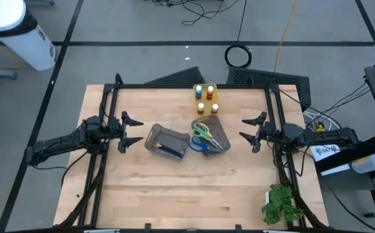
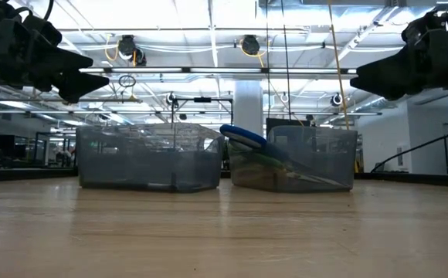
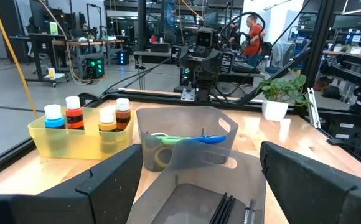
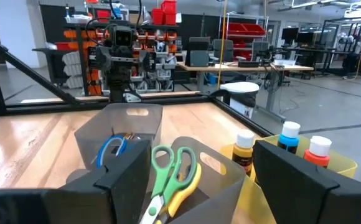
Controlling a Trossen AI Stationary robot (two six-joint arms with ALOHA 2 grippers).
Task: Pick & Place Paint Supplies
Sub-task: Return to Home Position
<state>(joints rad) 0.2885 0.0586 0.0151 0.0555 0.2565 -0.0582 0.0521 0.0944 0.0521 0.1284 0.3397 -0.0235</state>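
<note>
left gripper (image 1: pixel 130 130) and right gripper (image 1: pixel 252 130) are hovering empty, jaws apart, flanking the bins. pots (image 1: pixel 200 107) are sitting in the yellow bin (image 3: pixel 62 140), scissors (image 1: pixel 202 133) and brushes (image 1: pixel 168 149) in grey bins (image 2: pixel 151 158). blue scissor handle (image 2: pixel 243 137) is poking above its rim, probably below finger height. A dipping retract risks snagging it and tipping that bin.

Your wood table (image 1: pixel 174 194) fills mid-frame in the high view. Directly on it you have a yellow bin (image 1: pixel 205 98) at upper centre, a grey bin (image 1: pixel 154 134) at centre, a second grey bin (image 1: pixel 221 133) just right of it, and a plant (image 1: pixel 279 202) at the lower right.
</note>
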